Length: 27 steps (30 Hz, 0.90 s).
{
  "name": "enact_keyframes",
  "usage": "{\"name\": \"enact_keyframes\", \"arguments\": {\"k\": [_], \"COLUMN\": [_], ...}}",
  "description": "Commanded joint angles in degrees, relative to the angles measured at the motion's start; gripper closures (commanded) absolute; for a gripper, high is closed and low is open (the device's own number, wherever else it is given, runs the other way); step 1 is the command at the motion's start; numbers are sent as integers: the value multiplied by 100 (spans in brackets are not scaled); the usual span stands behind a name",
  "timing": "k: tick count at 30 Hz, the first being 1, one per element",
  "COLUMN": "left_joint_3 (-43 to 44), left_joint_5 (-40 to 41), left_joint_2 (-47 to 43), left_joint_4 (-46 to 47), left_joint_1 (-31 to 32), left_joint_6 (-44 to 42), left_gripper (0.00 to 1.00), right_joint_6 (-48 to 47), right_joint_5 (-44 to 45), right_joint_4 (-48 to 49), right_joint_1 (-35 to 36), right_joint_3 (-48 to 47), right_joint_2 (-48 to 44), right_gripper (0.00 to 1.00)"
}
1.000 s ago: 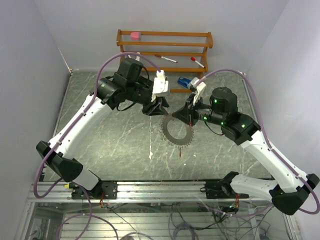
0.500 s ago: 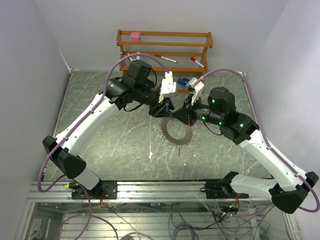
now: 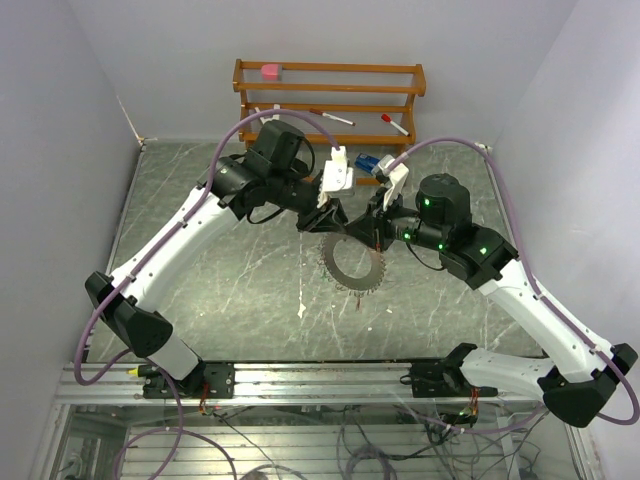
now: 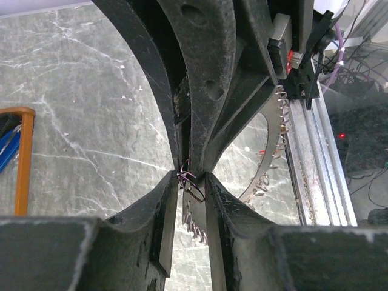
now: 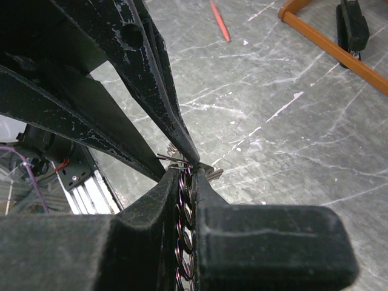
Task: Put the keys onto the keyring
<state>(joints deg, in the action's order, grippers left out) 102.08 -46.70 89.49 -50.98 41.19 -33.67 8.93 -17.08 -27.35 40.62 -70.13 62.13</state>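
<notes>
Two sets of fingertips meet nose to nose on one spot, the far rim of the keyring. The left gripper is squeezed nearly shut, with only a slit left, and the toothed rim plus a thin wire loop sit in that slit. The right gripper is clamped even tighter on the same edge, with the ring's little metal bits stacked between its pads. My guess is one side steadies the ring while the other works the wire open for a key. I can't see any key in either grip. From above, the ring hangs between the two arms above the table, with the pinched edge lifted well off the marble. A small red sliver lies just nearer than the ring, and something blue sits by the wooden rack. Both could be tagged keys, but they're too small to call. Room-wise the tips are touching or almost, so there's zero slack between them. The rack is close behind the wrists, and the side walls and the metal rail box in the rest. The open marble to the left looks like the easy way out.
</notes>
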Motion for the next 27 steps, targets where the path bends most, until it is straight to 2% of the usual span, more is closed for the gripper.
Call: {"name": "enact_keyframes", "arguments": {"k": [1, 13, 23, 27], "left_joint_3": [266, 364, 374, 352], "left_joint_5": [39, 15, 173, 190], "left_joint_2": [-33, 2, -10, -28], "left_joint_4": [-243, -578, -572, -557], "left_joint_1": [24, 28, 25, 25], "left_joint_6": [-270, -692, -749, -736], "left_gripper": [67, 71, 85, 87], "right_joint_6": [-47, -93, -110, -141], "right_joint_5": [-37, -60, -124, -204], "right_joint_4": [177, 142, 178, 172], "right_joint_1": [40, 34, 36, 42], "right_joint_3": [-196, -212, -215, -221], "right_joint_2": [-174, -214, -217, -185], "right_gripper": [100, 100, 100, 100]}}
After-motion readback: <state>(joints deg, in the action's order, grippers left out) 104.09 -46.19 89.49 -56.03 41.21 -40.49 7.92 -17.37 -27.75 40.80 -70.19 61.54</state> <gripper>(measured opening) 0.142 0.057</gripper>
